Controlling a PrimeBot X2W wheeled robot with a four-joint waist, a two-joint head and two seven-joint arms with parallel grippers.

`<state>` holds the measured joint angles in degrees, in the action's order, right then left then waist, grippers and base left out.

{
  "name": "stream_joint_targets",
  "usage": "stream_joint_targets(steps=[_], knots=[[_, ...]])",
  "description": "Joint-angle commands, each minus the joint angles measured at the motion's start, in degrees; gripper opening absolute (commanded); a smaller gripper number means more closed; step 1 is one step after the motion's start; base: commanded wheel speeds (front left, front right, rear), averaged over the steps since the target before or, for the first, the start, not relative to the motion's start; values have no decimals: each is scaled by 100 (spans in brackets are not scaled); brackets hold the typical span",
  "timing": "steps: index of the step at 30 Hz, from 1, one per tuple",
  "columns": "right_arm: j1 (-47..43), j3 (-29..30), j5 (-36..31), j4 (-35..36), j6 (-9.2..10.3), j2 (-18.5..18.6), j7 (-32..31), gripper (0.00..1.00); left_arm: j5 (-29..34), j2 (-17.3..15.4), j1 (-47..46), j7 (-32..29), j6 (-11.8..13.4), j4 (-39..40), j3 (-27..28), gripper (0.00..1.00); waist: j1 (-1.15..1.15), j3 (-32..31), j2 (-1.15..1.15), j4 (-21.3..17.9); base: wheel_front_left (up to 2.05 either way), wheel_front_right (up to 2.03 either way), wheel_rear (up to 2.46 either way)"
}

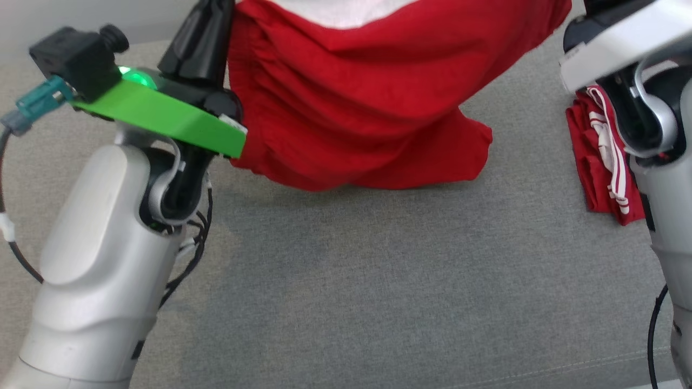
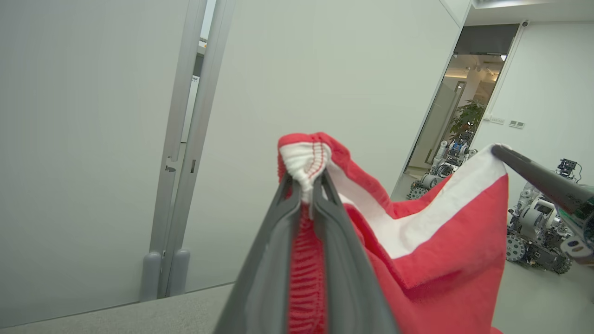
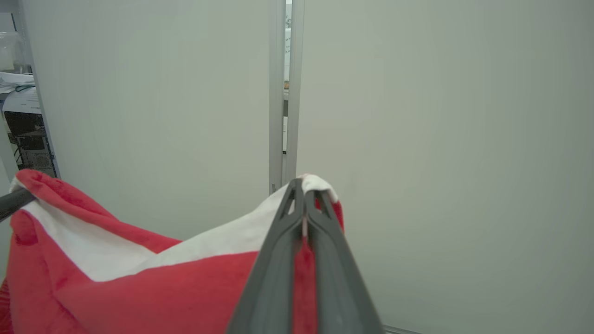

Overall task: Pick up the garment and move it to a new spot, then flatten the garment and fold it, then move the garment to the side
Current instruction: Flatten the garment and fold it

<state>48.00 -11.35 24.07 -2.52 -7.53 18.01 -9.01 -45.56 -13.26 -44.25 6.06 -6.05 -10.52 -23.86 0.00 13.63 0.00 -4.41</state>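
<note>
Above the grey woven cushion [image 1: 378, 270], my left gripper [image 2: 306, 188] is pinched tight on the gathered, elastic-stitched corner of the red garment [image 1: 367, 97], while my right gripper [image 3: 304, 197] is clamped on the opposite corner of its white band [image 3: 185, 250]. Stretched between them, the soft cloth hangs in folds, its hem low over the cushion; whether it touches, I cannot tell. Wide bare upholstery lies in front. A second red piece [image 1: 603, 156] with white stripes sits folded, partly behind my right arm. Pale wall panels [image 3: 417, 139] stand behind.
</note>
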Motion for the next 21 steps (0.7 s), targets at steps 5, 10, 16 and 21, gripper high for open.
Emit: stream_joint_targets(steps=[5,10,16,21], knots=[[1312,-522,192,-1027,6,-145,132,0,-20,-146,-1040,62,-75,-673,212,0,0,1262,0,-437,0,0,0],[2500,-458,158,-2057,9,-387,875,0,-210,-182,-1989,424,-109,-1108,565,0,0,1697,0,-617,0,0,0],[3381,-159,-11,-2575,10,-495,1910,0,50,-54,-2789,877,-133,-1164,957,0,0,1942,0,-572,0,0,0],[3194,-260,-77,-2467,10,-287,2184,0,467,226,-2590,909,-145,-883,1105,0,0,2066,0,-400,0,0,0]])
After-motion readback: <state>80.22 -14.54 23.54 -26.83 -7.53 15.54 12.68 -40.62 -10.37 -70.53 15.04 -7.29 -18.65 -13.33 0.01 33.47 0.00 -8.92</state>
